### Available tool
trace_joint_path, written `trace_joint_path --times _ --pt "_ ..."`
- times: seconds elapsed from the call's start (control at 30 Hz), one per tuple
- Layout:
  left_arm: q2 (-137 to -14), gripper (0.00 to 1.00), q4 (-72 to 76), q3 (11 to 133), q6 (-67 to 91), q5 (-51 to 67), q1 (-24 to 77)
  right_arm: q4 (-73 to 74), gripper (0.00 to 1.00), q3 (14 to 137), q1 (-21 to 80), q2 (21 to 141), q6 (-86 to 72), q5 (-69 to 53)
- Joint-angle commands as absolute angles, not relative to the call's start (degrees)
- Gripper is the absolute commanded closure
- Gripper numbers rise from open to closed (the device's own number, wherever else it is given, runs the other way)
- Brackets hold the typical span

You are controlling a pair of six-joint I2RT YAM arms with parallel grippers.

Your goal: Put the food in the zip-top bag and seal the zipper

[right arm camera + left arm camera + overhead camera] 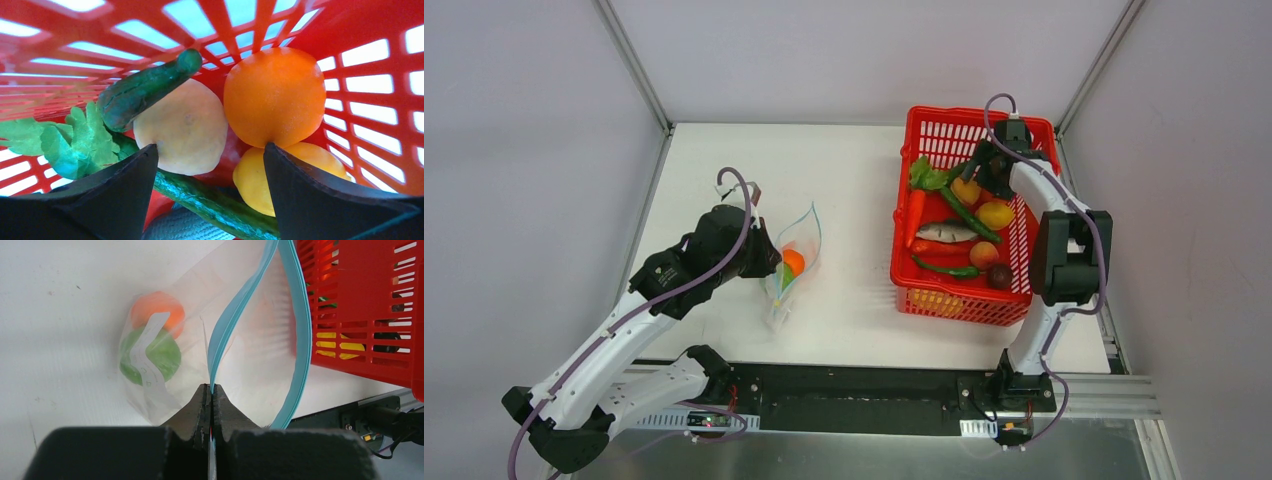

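Note:
The clear zip-top bag (793,258) lies left of the red basket, its mouth gaping. Inside it are an orange ball (158,311) and a green piece (150,356). My left gripper (211,388) is shut on one side of the teal-blue zipper (227,325); the other zipper lip (302,335) bows away. My right gripper (210,155) is open inside the basket, above a pale peach ball (180,127), an orange ball (274,95) and a yellow piece (255,177). A green cucumber (142,90) leans on the peach ball.
The red mesh basket (911,125) stands at the right, holding a grey toy fish (946,232), green peppers, a carrot, leafy greens (75,140) and a dark purple ball (1000,276). The black mounting rail (864,395) runs along the near edge.

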State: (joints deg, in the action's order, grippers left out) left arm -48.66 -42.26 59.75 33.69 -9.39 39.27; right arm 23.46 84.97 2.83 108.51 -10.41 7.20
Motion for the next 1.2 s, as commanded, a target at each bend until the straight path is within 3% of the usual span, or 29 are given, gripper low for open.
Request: trace_joint_path --times 0.0,0.23,0.47,0.83,1.17 --pt "-48.7 1.0 -41.0 60.5 33.3 -7.8 38.8 17.8 0.2 85.6 2.8 111.4 -10.9 5.0" --pt "-48.1 1.0 -40.2 59.0 33.9 -7.8 38.8 10.2 0.19 79.8 2.9 110.2 -10.6 -5.2" --pt "-48.0 1.0 -40.3 59.0 34.2 -7.5 38.8 10.4 0.16 79.5 2.9 112.5 -9.7 -5.1" --pt "-46.9 1.0 -40.0 58.2 35.2 -7.3 38.8 7.7 0.53 72.9 2.7 102.9 -13.8 -7.4" --pt "-47.2 1.0 -39.7 58.8 34.9 -7.0 38.8 19.1 0.52 64.1 2.8 92.3 -11.0 -16.8"
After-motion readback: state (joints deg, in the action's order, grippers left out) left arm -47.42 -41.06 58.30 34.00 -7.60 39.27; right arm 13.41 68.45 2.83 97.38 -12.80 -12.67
